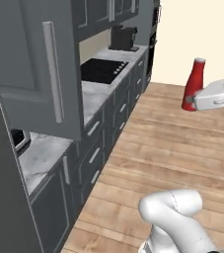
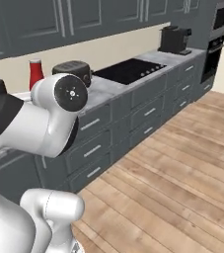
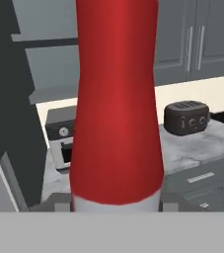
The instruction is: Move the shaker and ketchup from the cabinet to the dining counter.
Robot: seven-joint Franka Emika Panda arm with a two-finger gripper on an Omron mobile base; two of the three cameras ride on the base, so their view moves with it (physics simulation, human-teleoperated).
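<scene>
The ketchup point(image 1: 194, 85) is held upright in the air over the wooden floor point(image 1: 172, 158), well away from the cabinet point(image 1: 29, 64), whose door with its long bar handle point(image 1: 53, 71) stands swung out at the left of the left base view. The gripper point(image 1: 198, 101) is clamped on the lower part of the bottle, reached in from the right edge of that view. In the hand view the red body point(image 3: 116, 99) is seen close up between the jaws, its pale band at the bottom, the neck out of frame above. In the right base view the bottle's top point(image 2: 35, 73) is seen just over the arm's elbow joint point(image 2: 66, 94). Behind it, along the wall, a marble counter point(image 1: 96, 91) is seen with a black cooktop point(image 1: 102, 70), a dark toaster point(image 3: 186, 117), a toaster oven point(image 3: 61, 138) and a coffee machine point(image 2: 175, 39) at the far end. Grey-blue drawers point(image 2: 133, 118) are ranged beneath the counter.
</scene>
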